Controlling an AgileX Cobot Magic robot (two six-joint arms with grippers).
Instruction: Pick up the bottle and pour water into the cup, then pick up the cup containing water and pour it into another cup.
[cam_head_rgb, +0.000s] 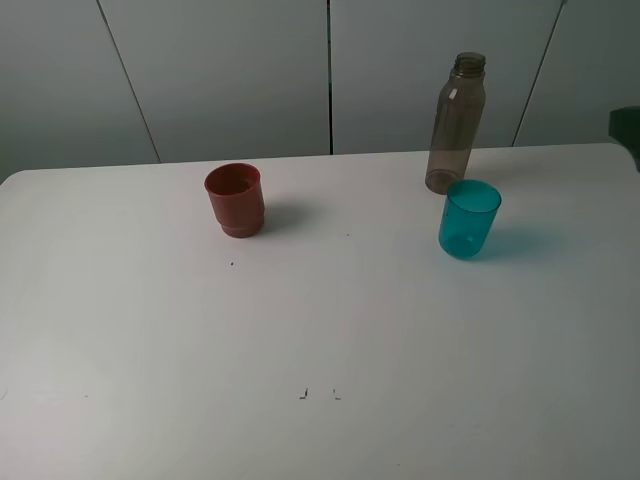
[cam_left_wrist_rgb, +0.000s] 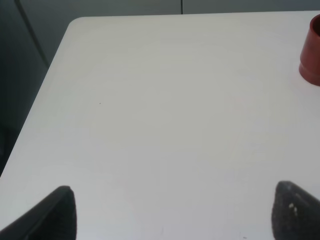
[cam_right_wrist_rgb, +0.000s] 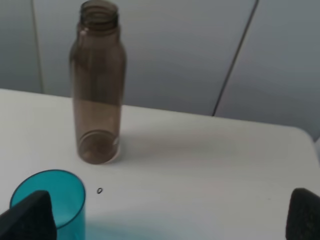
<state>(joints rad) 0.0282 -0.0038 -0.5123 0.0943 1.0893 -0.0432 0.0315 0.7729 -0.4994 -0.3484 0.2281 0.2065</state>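
The smoky grey-brown bottle (cam_head_rgb: 456, 122) stands upright and uncapped at the back right of the white table; it also shows in the right wrist view (cam_right_wrist_rgb: 98, 82). The teal cup (cam_head_rgb: 468, 218) stands just in front of it, also seen in the right wrist view (cam_right_wrist_rgb: 50, 200). The red cup (cam_head_rgb: 236, 199) stands at the back left, its edge in the left wrist view (cam_left_wrist_rgb: 312, 50). My left gripper (cam_left_wrist_rgb: 172, 215) is open over bare table, well short of the red cup. My right gripper (cam_right_wrist_rgb: 165, 217) is open, near the teal cup, short of the bottle. Only part of my right gripper shows in the exterior high view.
The white table (cam_head_rgb: 320, 340) has rounded back corners and a grey panelled wall behind. Small dark marks (cam_head_rgb: 303, 394) lie near the front middle. Part of my right gripper shows at the far right edge. The table's corner and side edge (cam_left_wrist_rgb: 55, 55) show in the left wrist view.
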